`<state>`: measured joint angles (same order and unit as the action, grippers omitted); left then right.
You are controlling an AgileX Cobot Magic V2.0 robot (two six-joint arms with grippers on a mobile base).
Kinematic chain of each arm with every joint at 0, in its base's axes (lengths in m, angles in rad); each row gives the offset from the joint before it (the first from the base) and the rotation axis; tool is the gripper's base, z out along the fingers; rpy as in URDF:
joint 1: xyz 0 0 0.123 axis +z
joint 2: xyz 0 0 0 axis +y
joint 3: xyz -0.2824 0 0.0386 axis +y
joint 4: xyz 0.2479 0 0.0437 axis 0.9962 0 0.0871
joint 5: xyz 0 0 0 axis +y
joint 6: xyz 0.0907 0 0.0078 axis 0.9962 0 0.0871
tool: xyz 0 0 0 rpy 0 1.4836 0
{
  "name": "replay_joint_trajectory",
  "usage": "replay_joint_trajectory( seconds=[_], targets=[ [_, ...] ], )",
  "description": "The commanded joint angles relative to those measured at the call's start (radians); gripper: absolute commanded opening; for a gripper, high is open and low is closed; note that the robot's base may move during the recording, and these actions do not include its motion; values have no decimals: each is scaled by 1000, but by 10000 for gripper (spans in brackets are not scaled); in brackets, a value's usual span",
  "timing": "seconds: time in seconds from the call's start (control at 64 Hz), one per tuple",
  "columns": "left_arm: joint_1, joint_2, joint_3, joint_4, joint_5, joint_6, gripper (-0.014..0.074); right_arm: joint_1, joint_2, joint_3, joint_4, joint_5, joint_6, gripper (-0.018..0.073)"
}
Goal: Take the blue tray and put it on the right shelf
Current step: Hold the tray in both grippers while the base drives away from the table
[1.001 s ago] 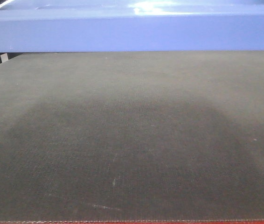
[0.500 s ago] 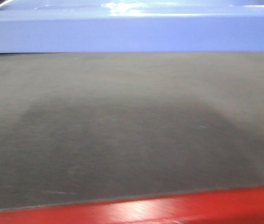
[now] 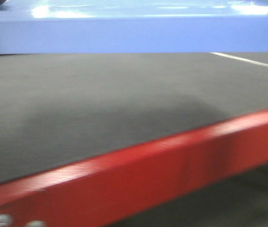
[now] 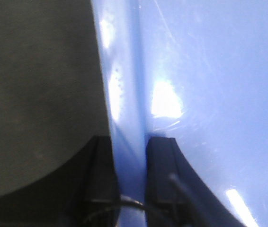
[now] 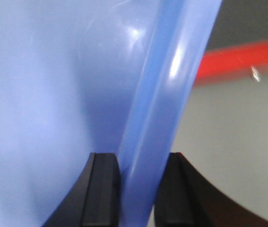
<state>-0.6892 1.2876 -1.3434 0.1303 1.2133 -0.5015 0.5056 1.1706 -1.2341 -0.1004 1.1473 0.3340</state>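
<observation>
Black fingers of my left gripper (image 4: 130, 145) pinch narrowly on the blue tray (image 4: 209, 94) rim; my right gripper (image 5: 138, 164) clamps the opposite rim likewise; front view: tray spans the top, dark mat (image 3: 101, 90) and red table frame (image 3: 148, 165) below

A dark grey mat (image 3: 101, 94) lies atop a red table frame (image 3: 148, 175).
</observation>
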Motion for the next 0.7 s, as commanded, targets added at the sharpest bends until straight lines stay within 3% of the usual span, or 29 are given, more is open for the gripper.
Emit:
replay_joint_trajectory(
  seconds=[0.0, 0.688],
  targets=[
    [-9, -20, -28, 41, 47, 34, -48, 4, -25, -38, -51, -40, -35, 66],
    [-9, -20, -28, 41, 47, 34, -48, 4, -25, -38, -51, -40, -35, 66]
  ],
)
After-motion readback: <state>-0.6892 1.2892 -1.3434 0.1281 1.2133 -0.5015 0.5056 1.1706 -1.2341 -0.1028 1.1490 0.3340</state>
